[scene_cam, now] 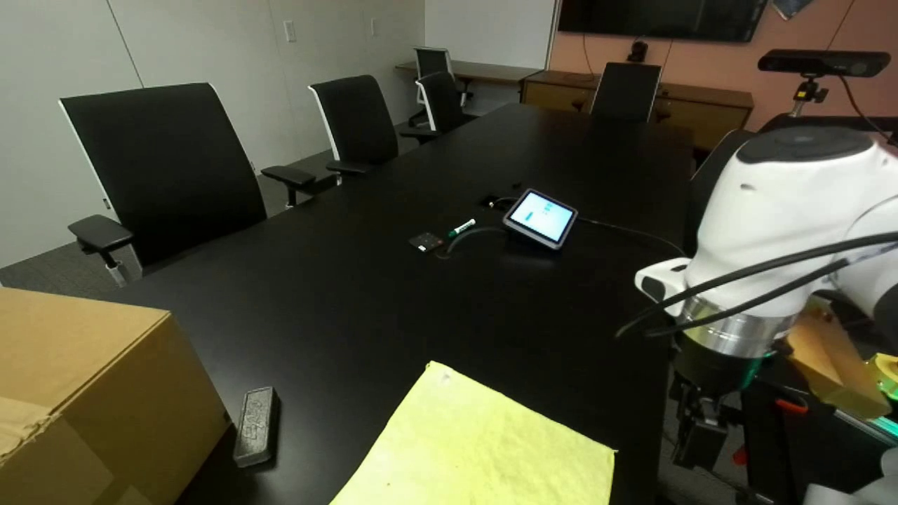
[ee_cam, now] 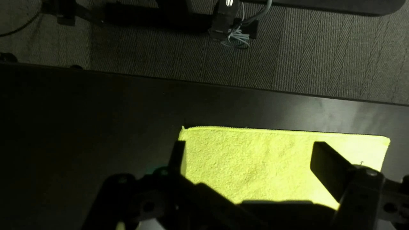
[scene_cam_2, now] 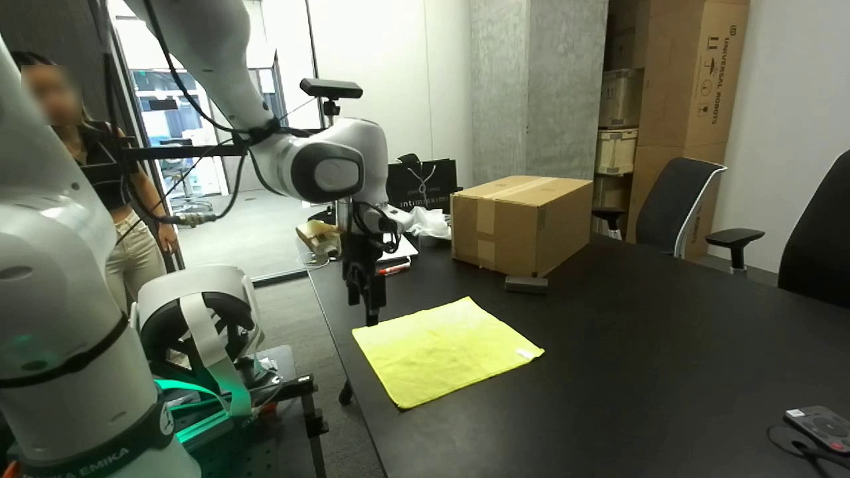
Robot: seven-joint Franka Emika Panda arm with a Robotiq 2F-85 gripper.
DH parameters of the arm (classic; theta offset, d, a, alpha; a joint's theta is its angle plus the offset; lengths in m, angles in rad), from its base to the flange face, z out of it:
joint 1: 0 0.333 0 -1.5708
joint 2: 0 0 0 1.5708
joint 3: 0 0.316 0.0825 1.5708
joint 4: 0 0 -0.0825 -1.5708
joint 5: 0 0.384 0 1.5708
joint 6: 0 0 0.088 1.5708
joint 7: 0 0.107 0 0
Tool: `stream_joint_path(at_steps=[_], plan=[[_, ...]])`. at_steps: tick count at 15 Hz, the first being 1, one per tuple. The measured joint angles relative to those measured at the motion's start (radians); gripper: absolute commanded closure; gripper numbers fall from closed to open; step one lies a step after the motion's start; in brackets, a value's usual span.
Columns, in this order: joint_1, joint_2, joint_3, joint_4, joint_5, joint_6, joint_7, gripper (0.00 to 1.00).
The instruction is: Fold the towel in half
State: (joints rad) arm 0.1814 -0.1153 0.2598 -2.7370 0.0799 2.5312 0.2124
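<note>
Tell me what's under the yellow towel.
The towel lies spread out on the dark table, whose top shows around it in an exterior view. Nothing pokes out along its visible edges. The area directly beneath is covered, so whether anything thin lies there cannot be seen.

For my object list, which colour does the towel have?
The towel is bright yellow, showing best in an exterior view.

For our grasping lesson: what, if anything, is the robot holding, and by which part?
Nothing: the jaws stand open, and the towel lies flat on the table.
</note>
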Motion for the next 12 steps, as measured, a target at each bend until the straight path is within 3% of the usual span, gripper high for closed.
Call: stream_joint_path(at_steps=[3, 6, 9, 12], plan=[[0.000, 0.165, -0.013, 0.014, 0.022, 0.151, -0.005, 0.00], [0.000, 0.311, -0.014, 0.053, 0.116, 0.245, -0.040, 0.00], [-0.033, 0.440, 0.029, 0.106, 0.249, 0.345, -0.122, 0.00], [-0.084, 0.550, 0.077, 0.150, 0.286, 0.448, -0.151, 0.00]])
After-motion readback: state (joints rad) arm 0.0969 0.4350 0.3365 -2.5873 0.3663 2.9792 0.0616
